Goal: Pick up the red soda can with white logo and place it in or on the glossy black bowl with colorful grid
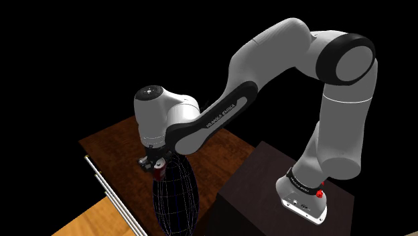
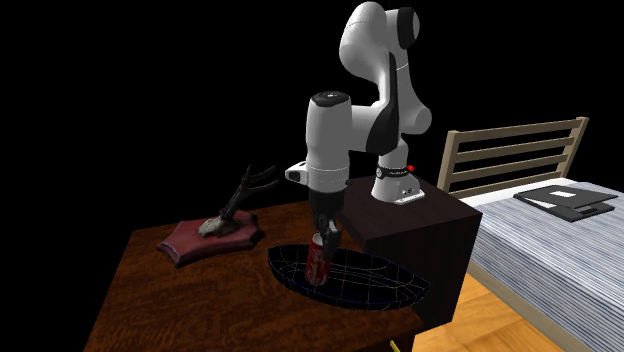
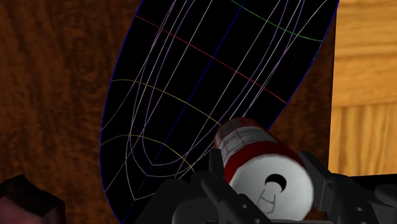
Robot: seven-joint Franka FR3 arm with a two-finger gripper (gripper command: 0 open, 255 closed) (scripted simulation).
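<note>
Hanging near 9 o'clock rim of bowl (image 2: 398,291), red can (image 2: 320,260) is clamped by end effector (image 2: 326,238); released here, it could be tipped out.

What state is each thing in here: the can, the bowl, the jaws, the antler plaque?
gripper: jaws shut on the can's top end.
red soda can: held about upright, lower end inside the bowl's rim; contact with the bowl unclear.
black bowl: open side up on the table.
antler plaque: lying flat on the table, apart from the bowl.
</note>
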